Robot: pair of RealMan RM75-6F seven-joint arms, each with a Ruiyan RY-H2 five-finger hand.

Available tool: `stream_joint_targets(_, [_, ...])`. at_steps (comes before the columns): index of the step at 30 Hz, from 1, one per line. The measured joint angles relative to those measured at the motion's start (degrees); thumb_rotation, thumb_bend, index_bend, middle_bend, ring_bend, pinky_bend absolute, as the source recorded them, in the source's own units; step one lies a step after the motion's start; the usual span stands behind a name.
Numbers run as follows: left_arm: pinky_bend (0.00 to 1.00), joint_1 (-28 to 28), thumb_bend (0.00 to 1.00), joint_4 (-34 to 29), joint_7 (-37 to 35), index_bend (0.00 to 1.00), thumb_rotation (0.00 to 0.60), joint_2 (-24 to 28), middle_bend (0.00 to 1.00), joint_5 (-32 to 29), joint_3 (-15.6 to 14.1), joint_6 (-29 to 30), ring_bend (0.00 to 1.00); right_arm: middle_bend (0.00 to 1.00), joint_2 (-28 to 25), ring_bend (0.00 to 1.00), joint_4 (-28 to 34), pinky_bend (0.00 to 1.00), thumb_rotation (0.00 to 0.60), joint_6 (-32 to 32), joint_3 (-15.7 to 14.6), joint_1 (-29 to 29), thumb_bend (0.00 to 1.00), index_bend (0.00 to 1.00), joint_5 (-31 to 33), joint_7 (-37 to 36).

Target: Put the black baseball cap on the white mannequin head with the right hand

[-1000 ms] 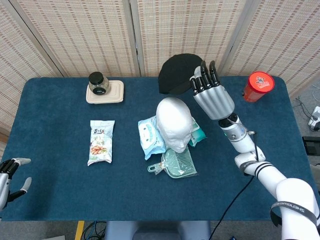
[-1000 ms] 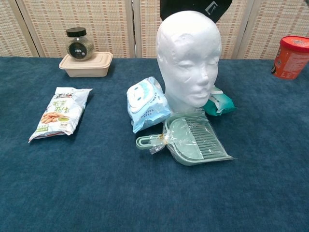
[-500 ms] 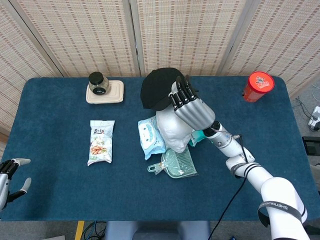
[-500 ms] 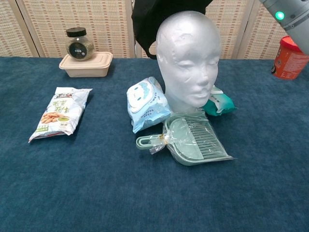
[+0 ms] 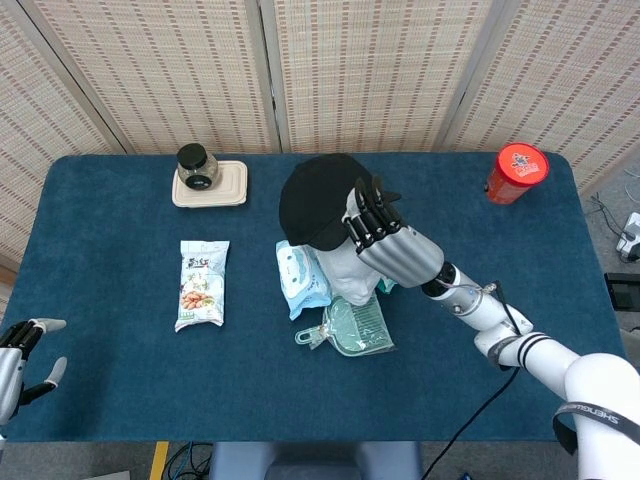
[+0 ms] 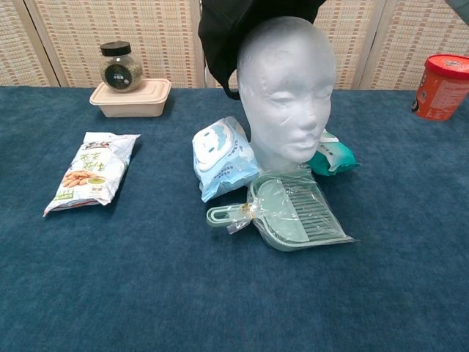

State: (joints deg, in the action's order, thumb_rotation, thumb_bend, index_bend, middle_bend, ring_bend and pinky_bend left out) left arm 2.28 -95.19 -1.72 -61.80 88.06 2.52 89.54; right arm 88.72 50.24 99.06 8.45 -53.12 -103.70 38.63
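The white mannequin head stands mid-table, facing the front edge. In the head view only its lower face shows under the cap. The black baseball cap hangs over the top and back-left of the mannequin head, and in the chest view the cap droops behind it at the top of the frame. My right hand holds the cap from the right side, directly above the mannequin head. My left hand hovers open at the table's front-left corner, holding nothing.
A blue wipes pack and a teal pack flank the mannequin, with a bagged green dustpan in front. A snack bag lies left. A jar on a beige box sits back left, a red cup back right.
My right hand has carried the cap from behind the mannequin forward, left and down, so it now hangs over the head. The left hand has stayed put.
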Motion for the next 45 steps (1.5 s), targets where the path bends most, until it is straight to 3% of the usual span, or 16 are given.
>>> stream_joint_targets(11, [0.51,0.4,0.33,0.4,0.6,0.3,0.6,-0.7,0.32,-0.3,-0.3,-1.0,0.26,0.43,-4.1,0.28,5.0,0.28,0.6,1.5,-0.8,5.1,0.49,0.81,-1.0,1.2])
stream_joint_targets(29, [0.51,0.4,0.33,0.3,0.4,0.3,0.6,-0.7,0.32,-0.4,-0.3,-1.1,0.26,0.43,-2.8,0.28,3.9,0.28,0.6,1.0,-1.3,7.0,0.49,0.81,-3.8,0.3])
stream_joint_targets(45, [0.51,0.4,0.33,0.4,0.5,0.3,0.6,-0.7,0.32,-0.5,-0.4,-1.1,0.26,0.43,-2.8,0.28,6.9,0.27,0.6,1.1,-3.0,9.5,0.49,0.82,-7.6,2.0])
